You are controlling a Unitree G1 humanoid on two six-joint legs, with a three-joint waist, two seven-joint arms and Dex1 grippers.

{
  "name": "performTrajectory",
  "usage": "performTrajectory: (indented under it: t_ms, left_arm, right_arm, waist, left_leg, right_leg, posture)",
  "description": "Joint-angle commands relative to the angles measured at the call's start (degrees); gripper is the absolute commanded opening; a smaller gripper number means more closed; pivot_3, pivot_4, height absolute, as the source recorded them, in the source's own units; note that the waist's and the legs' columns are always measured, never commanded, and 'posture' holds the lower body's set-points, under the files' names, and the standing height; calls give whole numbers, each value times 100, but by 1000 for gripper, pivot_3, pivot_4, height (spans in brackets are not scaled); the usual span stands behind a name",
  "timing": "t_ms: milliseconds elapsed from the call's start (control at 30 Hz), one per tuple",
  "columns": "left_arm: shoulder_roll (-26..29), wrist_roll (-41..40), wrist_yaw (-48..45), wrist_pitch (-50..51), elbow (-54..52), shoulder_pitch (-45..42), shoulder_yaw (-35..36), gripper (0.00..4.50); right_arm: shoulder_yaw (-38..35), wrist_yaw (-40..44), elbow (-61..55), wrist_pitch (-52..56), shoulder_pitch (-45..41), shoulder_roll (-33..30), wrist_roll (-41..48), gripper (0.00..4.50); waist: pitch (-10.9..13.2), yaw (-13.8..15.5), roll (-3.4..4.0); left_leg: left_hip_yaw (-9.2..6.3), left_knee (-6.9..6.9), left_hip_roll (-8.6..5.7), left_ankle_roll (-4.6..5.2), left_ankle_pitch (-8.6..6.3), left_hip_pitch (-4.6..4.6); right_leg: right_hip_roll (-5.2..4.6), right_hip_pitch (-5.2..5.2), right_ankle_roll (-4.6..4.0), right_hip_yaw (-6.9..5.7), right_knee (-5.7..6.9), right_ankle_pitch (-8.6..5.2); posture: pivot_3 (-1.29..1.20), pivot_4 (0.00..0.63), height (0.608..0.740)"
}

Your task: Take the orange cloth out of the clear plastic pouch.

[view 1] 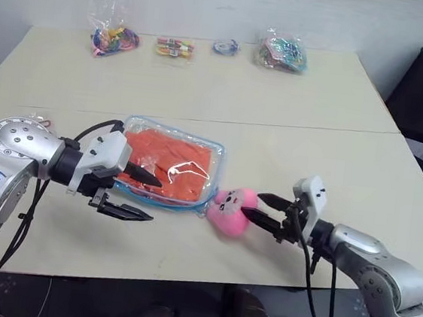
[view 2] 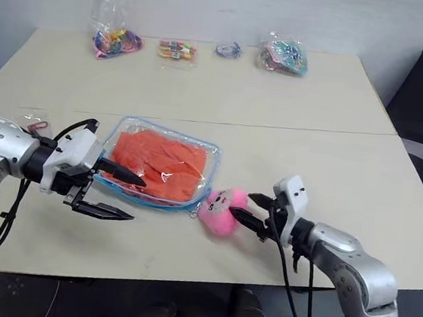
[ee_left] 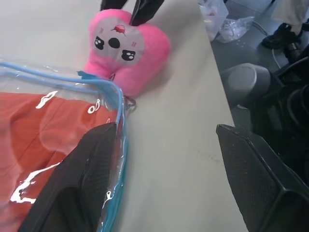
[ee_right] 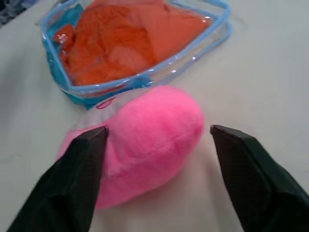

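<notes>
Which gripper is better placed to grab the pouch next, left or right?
Probably the left. The left gripper is open, one finger over the clear plastic pouch's near edge, with the orange cloth inside. The right gripper straddles the pink plush toy beside it.

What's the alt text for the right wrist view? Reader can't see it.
The right gripper has its two black fingers spread on either side of a pink plush toy on the table. Beyond the toy lies the clear plastic pouch with the orange cloth inside.
</notes>
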Motion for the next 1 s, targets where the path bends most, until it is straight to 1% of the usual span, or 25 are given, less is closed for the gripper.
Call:
performTrajectory:
  t_ms: [33, 133, 233, 300, 333, 467, 567, 633, 733, 867, 1000]
  left_arm:
    - [-17, 49, 61, -135, 50, -156, 11, 3481]
    - [-16, 83, 86, -190, 101, -168, 9, 3481]
    - [-8, 112, 105, -247, 171, -156, 19, 3481]
    - [-7, 99, 133, -230, 167, -115, 27, 3481]
    - [-28, 95, 158, -232, 146, -78, 22, 3481]
    - [-97, 63, 215, -225, 57, 15, -21, 3481]
    - [-197, 45, 257, -199, 27, -1, -96, 3481]
    - [-281, 19, 282, -161, 3, -28, -166, 3481]
    - [-380, 7, 269, -135, -24, -47, -300, 3481]
    - [-455, 44, 239, -161, -23, -82, -413, 3481]
    - [-568, 78, 120, -211, 76, -247, -627, 3481]
  right_arm:
    - [8, 19, -70, -9, -41, 77, 140, 2113]
    - [-9, 31, -45, -46, -26, 90, 145, 1043]
    - [-108, 89, -191, -139, 11, -39, 130, 42]
    - [-201, 120, -359, -200, 9, -175, 101, 14]
    - [-191, 221, -507, -305, 6, -339, 9, 14]
    - [213, 729, -966, -805, -15, -1036, -528, 14]
    - [556, 947, -1162, -902, -158, -1223, -648, 14]
    - [811, 950, -1235, -757, -244, -1131, -563, 14]
    - [1288, 790, -1124, -571, -335, -819, -601, 14]
    - [1615, 777, -1018, -571, -395, -647, -752, 14]
    - [2256, 751, -593, -676, -726, 0, -959, 14]
  waist:
    - [0, 2, 0]
    - [0, -3, 0]
    - [0, -5, 1]
    - [0, 0, 1]
    - [0, 3, 1]
    - [1, 3, 5]
    - [0, 2, 4]
    - [0, 1, 4]
    - [0, 1, 3]
    - [0, 11, 3]
    - [-1, -7, 2]
  left_leg:
    - [0, 0, 0, 0, 0, 1]
    - [0, 0, 0, 0, 0, 1]
    - [1, -1, 2, -3, -2, 0]
    - [2, -1, 2, -4, -2, 1]
    - [2, 0, 2, -3, -2, 1]
    - [2, 1, 2, -4, -2, 0]
    - [4, 0, 5, -5, -3, -1]
    - [7, 0, 5, -5, -3, -1]
    - [7, 2, 6, -5, -3, 0]
    - [4, 6, 3, -5, -3, 0]
    - [5, 5, 6, -6, -3, 1]
  right_leg:
    - [0, 0, 0, 0, 0, 0]
    - [0, 0, 0, 0, 0, 0]
    - [3, 0, -1, 0, 0, -1]
    - [3, -1, -1, 0, 0, -1]
    - [3, -3, -1, 0, 0, -1]
    - [3, -13, -1, 0, 0, -1]
    - [5, -11, -1, 1, 0, -1]
    - [4, -12, -1, 4, 1, -1]
    - [5, -12, -2, 5, 2, -1]
    - [2, -17, -2, 3, 2, -1]
    - [6, -16, -3, 3, 3, -1]
  posture:
    - [0, 150, 740]
    - [0, 150, 740]
    - [0, 150, 740]
    - [0, 150, 740]
    - [0, 150, 740]
    - [0, 150, 740]
    - [0, 150, 740]
    - [0, 150, 740]
    - [0, 150, 740]
    - [0, 150, 740]
    - [0, 150, 740]
